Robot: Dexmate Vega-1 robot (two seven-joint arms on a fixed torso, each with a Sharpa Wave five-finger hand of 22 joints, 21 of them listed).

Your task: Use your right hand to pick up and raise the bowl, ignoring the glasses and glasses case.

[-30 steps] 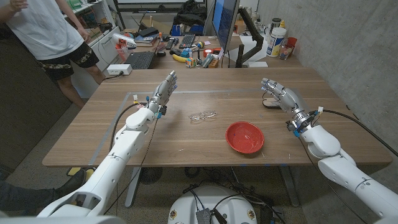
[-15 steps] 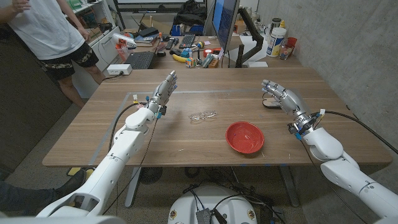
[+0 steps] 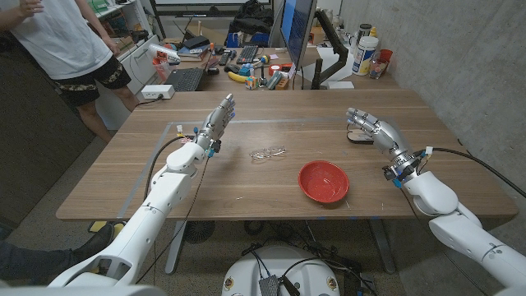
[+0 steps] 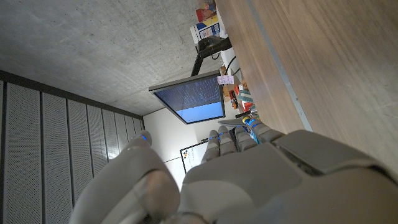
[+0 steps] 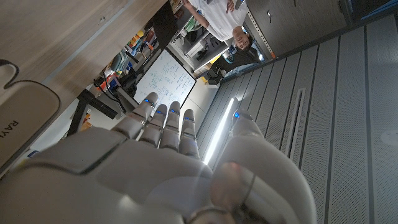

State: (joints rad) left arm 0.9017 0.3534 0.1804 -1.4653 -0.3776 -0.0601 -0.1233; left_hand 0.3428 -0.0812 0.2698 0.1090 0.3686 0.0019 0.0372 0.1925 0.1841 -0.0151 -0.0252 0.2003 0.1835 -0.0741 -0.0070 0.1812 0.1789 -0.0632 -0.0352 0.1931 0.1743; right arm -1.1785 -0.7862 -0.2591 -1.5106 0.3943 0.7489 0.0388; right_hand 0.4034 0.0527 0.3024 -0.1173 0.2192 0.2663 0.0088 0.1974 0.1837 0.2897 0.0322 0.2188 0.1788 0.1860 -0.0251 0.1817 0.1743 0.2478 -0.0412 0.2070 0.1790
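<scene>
The letters "RAY" stand in dark print on the pale flat glasses case point(image 5: 18, 118) lying on the wooden worktop point(image 5: 56, 37); writing elsewhere is too small to read.

Two glossy white arms carry grey hands, left hand point(image 3: 215, 121) and right hand point(image 3: 371, 126), black cables looping at blue-marked wrists.

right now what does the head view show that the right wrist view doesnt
Head view alone: the red bowl near the table's front edge, the glasses mid-table, the left hand raised with fingers apart, and the bowl lying apart from both hands. Right wrist view alone: a whiteboard behind the table. Both: the right hand, open and holding nothing, the case beside it, and the wooden table.
</scene>
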